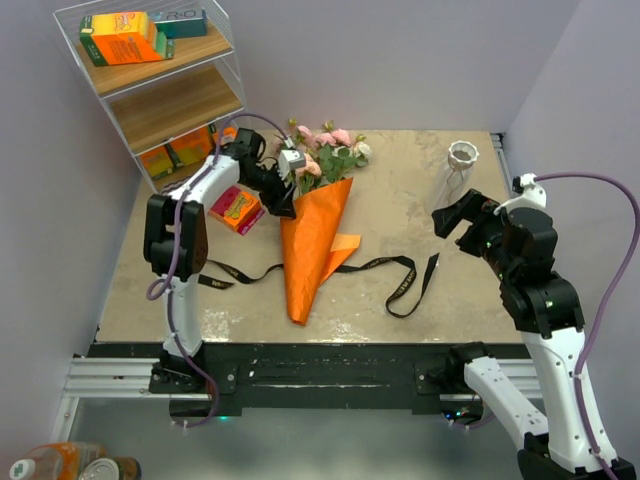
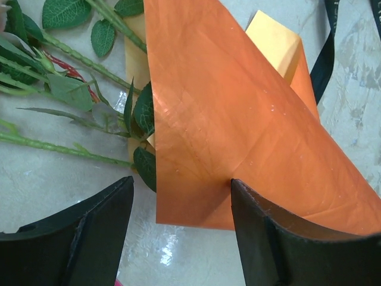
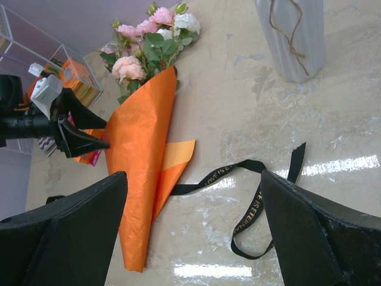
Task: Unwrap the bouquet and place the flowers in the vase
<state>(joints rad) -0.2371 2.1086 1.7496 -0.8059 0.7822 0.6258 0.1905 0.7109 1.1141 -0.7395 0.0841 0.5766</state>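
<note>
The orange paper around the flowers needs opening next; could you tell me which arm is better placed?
Probably left: the left gripper is open with the orange paper's edge between its jaws. The right gripper, also open, sits apart near the vase.

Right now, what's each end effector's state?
Left end effector: open, at the orange paper edge, gripping nothing.
Right end effector: open, empty.

Robot lab booth: plain walls (image 1: 400, 60), metal-framed table (image 1: 400, 210), white-framed wooden shelf (image 1: 165, 95)
</note>
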